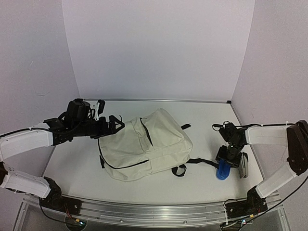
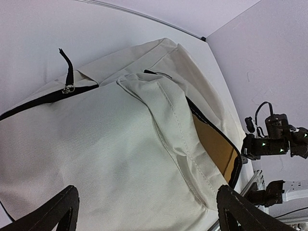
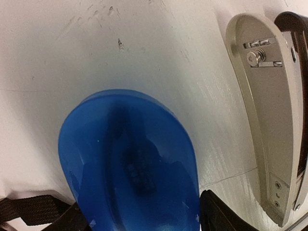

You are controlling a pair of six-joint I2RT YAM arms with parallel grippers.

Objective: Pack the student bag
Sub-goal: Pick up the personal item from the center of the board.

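The left gripper (image 1: 115, 124) stands wide open with nothing between its fingers. The student bag (image 1: 144, 144) lies flat on the table (image 1: 207, 115) directly ahead of and beneath those jaws, its unzipped opening (image 2: 216, 144) gaping nearer one finger than the other. The right gripper (image 3: 144, 216) straddles a blue plastic object (image 3: 130, 159), a dark finger at each side, though from so close I cannot tell whether they pinch it or merely flank it; a grey stapler (image 3: 262, 120) lies just outside one finger, a black strap (image 3: 29, 211) just outside the other.
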